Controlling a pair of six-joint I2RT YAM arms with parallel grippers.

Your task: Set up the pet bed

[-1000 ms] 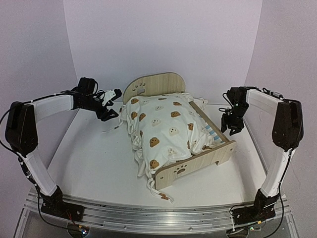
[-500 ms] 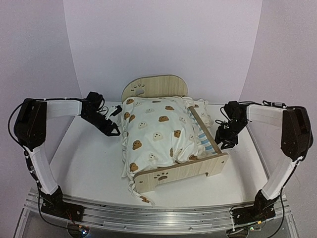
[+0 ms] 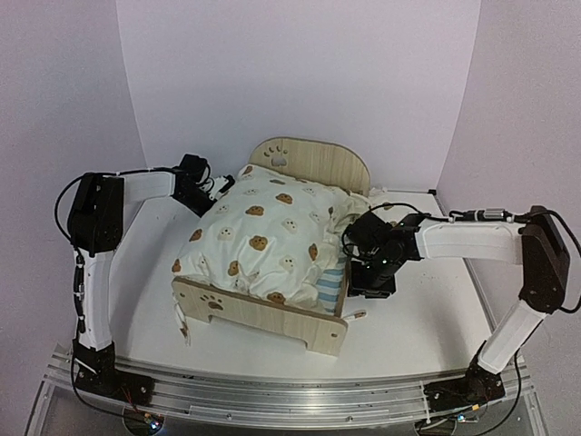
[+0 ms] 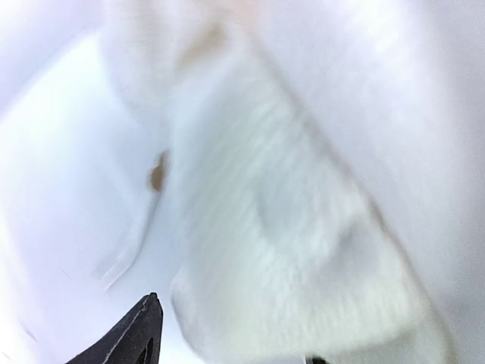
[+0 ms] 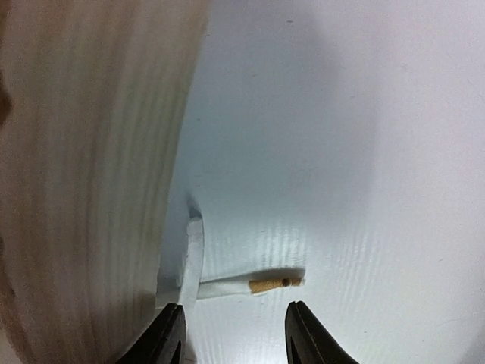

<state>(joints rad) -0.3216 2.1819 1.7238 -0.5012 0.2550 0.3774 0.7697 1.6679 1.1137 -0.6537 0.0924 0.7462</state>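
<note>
The pet bed (image 3: 263,313) stands slantwise mid-table, its rounded headboard (image 3: 313,162) at the back. The cream bear-print duvet (image 3: 263,238) is heaped over it, and the striped base (image 3: 334,286) shows at the right. My left gripper (image 3: 221,184) is at the duvet's back-left corner. In the left wrist view its fingers (image 4: 140,334) stand apart, with blurred white cloth (image 4: 288,250) bulging between them and a slit of light beside one finger. My right gripper (image 3: 370,280) is low beside the bed's right side and open (image 5: 233,334). A tan-tipped tie string (image 5: 269,285) lies just ahead of it, beside the wooden board (image 5: 91,189).
White walls close in the table (image 3: 427,318) at the back and on both sides. The tie string (image 3: 359,315) trails onto the table by the footboard's right end. A metal rail (image 3: 290,400) with both arm bases runs along the near edge.
The bed has swung round, its footboard now toward the front left. Both grippers have moved in: the left to the duvet's back corner, the right down beside the bed's right side.
</note>
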